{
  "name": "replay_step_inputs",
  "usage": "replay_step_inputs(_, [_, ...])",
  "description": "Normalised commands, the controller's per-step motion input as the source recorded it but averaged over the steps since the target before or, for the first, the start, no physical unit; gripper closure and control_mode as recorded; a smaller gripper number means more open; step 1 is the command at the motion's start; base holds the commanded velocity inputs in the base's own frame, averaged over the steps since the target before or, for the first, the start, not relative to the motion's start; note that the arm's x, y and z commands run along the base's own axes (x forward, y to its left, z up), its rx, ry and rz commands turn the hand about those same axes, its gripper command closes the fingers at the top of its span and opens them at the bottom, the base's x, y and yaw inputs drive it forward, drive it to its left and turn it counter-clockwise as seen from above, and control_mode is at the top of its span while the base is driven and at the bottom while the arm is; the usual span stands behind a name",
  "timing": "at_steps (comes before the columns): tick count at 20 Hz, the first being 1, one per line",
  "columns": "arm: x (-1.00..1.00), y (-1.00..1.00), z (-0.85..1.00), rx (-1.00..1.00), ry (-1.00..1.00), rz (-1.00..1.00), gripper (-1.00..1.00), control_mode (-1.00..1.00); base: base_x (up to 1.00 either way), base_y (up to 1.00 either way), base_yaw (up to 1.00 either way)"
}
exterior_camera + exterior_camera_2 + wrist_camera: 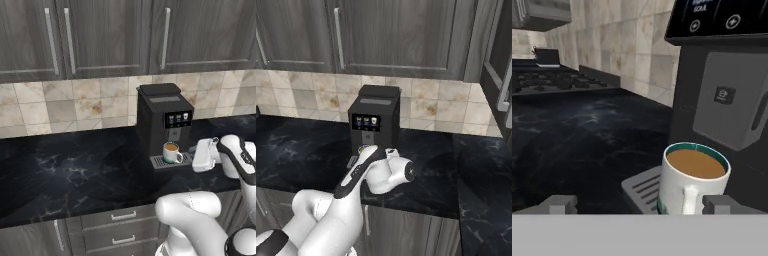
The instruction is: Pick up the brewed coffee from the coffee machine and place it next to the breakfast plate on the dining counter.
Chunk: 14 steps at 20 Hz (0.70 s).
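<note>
Black marble counter (75, 175), tiled backsplash (75, 107).

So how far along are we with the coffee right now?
Done: the arm has reached the coffee machine. In hand: the open gripper is lined up at the brewed coffee, one fingertip either side of its handle, not closed on it; the mug sits on the drip tray. Left: close on the mug, lift it off, then carry it to the dining counter and set it beside the breakfast plate.
</note>
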Motion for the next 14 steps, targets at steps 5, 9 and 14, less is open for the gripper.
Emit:
replay_step_inputs(5, [0.19, 0.01, -0.22, 0.04, 0.0, 0.0, -1.0, -1.0, 0.0, 0.0, 0.0])
replay_step_inputs(9, [0.23, 0.02, -0.19, 0.03, 0.0, 0.0, -1.0, -1.0, 0.0, 0.0, 0.0])
replay_step_inputs(14, [0.33, 0.0, -0.15, 0.03, 0.0, 0.0, -1.0, -1.0, 0.0, 0.0, 0.0])
